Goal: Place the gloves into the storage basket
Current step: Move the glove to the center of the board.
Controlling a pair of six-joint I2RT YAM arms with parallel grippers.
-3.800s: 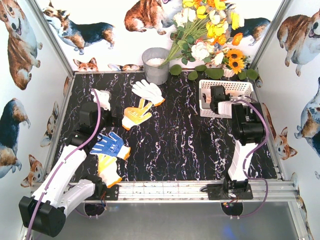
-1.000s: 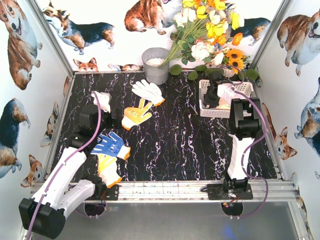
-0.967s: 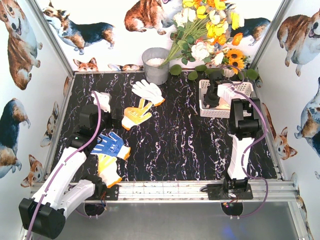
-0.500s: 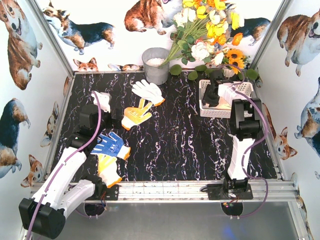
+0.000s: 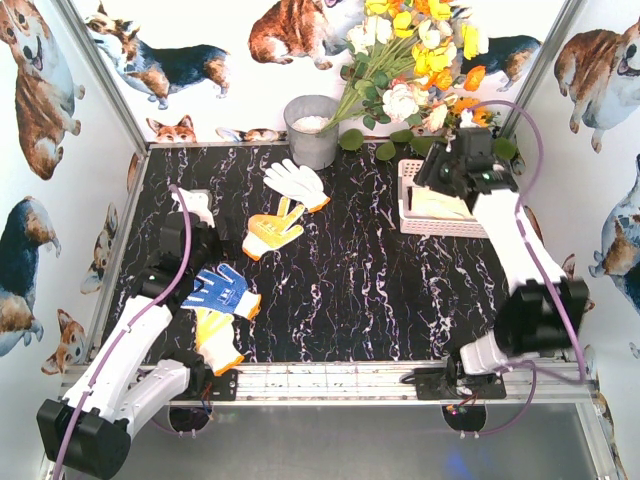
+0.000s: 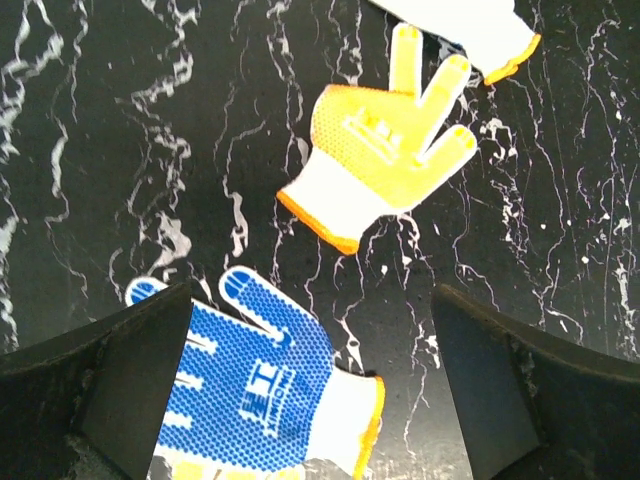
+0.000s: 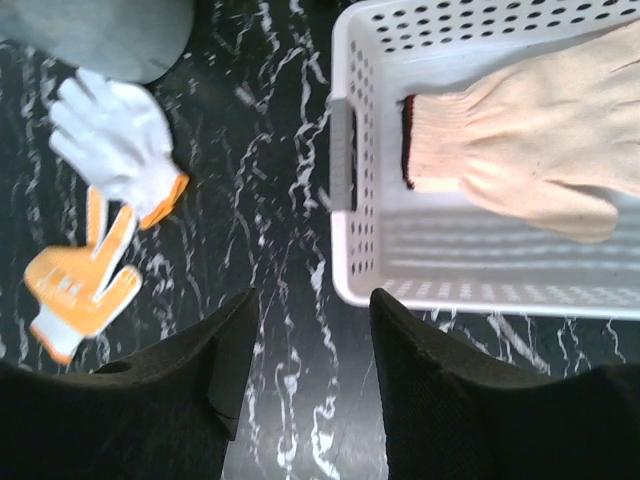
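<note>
Beyond your right jaws, the storage basket (image 7: 345,200) is smooth perforated plastic, the beige glove (image 7: 520,150) matt knit cloth, the bench (image 7: 270,260) glossy black marble-look.

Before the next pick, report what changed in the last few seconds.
The right claw opened, let the beige glove go into the storage basket and lifted away from it. The white glove, yellow glove and blue glove lie where they were; the left claw stays open above the blue one.

Left arm (image 5: 125,345): I see it lying low along the frame's left side, elbow bent.
Left gripper (image 6: 315,400): jaws spread wide, nothing gripped.
Right arm (image 5: 510,240): reaching to the upper right, wrist tipped down.
Right gripper (image 7: 312,400): jaws parted, empty.
</note>
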